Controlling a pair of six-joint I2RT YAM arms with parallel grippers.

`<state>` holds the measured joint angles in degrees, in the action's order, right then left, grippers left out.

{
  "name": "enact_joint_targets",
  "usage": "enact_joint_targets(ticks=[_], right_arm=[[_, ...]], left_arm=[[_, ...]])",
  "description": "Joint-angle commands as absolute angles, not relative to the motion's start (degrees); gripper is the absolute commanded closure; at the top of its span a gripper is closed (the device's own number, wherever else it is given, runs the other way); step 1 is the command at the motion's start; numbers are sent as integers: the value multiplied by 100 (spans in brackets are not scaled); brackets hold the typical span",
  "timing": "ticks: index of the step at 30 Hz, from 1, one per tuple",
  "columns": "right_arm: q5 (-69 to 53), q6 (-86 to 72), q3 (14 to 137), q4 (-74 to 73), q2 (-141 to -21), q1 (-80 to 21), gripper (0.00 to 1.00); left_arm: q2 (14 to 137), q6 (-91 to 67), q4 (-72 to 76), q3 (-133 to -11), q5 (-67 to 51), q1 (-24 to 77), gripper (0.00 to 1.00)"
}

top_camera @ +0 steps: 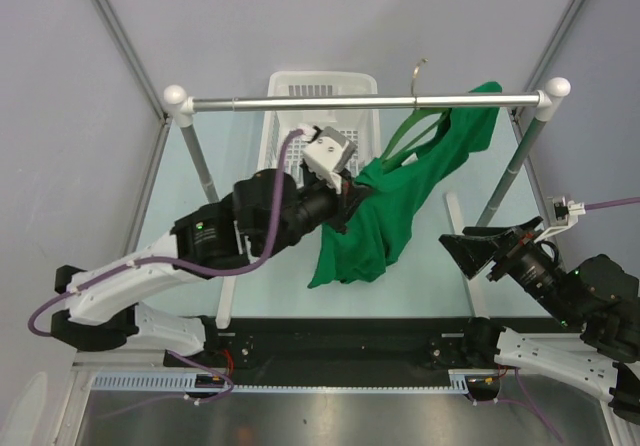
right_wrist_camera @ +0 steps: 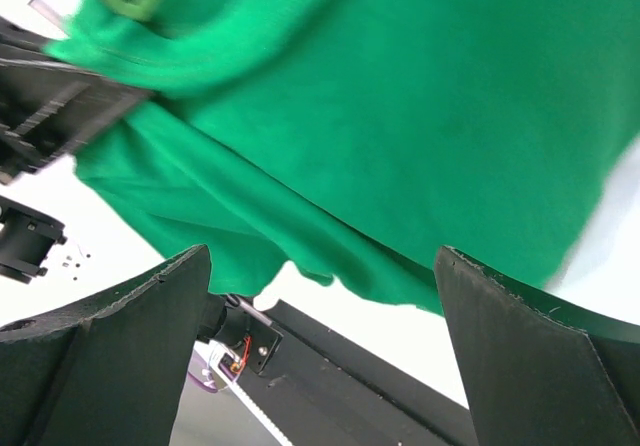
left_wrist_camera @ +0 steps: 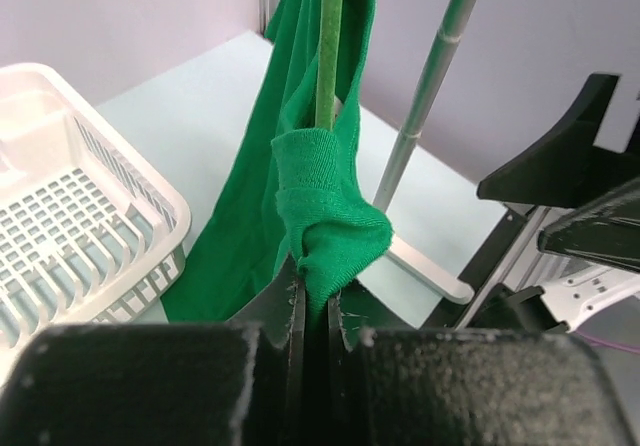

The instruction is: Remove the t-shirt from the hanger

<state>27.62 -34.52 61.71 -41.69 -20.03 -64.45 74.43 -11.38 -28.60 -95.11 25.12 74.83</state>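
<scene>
The bright green t-shirt (top_camera: 400, 201) hangs from the thin green hanger (top_camera: 403, 134), whose metal hook (top_camera: 418, 66) sits over the silver rail. One side of the shirt is pulled down and left. My left gripper (top_camera: 352, 194) is shut on a bunched fold of the t-shirt (left_wrist_camera: 325, 231), just below the hanger's green arm (left_wrist_camera: 328, 46); its jaws (left_wrist_camera: 318, 301) press on the cloth. My right gripper (top_camera: 465, 251) is open and empty, to the right of the shirt's lower edge. In the right wrist view the t-shirt (right_wrist_camera: 400, 116) fills the space beyond the open gripper (right_wrist_camera: 322, 256), and a piece of the hanger (right_wrist_camera: 130, 1) shows at top left.
The silver rail (top_camera: 300, 103) with white ball ends spans the back on slanted legs (top_camera: 510, 171). A white basket (top_camera: 290, 131) lies behind the left arm and shows in the left wrist view (left_wrist_camera: 70, 216). A black base strip (top_camera: 340, 331) runs along the near table edge.
</scene>
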Motion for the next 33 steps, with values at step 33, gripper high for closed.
enact_joint_targets(ticks=[33], right_arm=[[2496,-1530,7470,-3015,-4939,-6478,17]], left_arm=[[4930,-1898,-3357,-6644,2048,7488,100]])
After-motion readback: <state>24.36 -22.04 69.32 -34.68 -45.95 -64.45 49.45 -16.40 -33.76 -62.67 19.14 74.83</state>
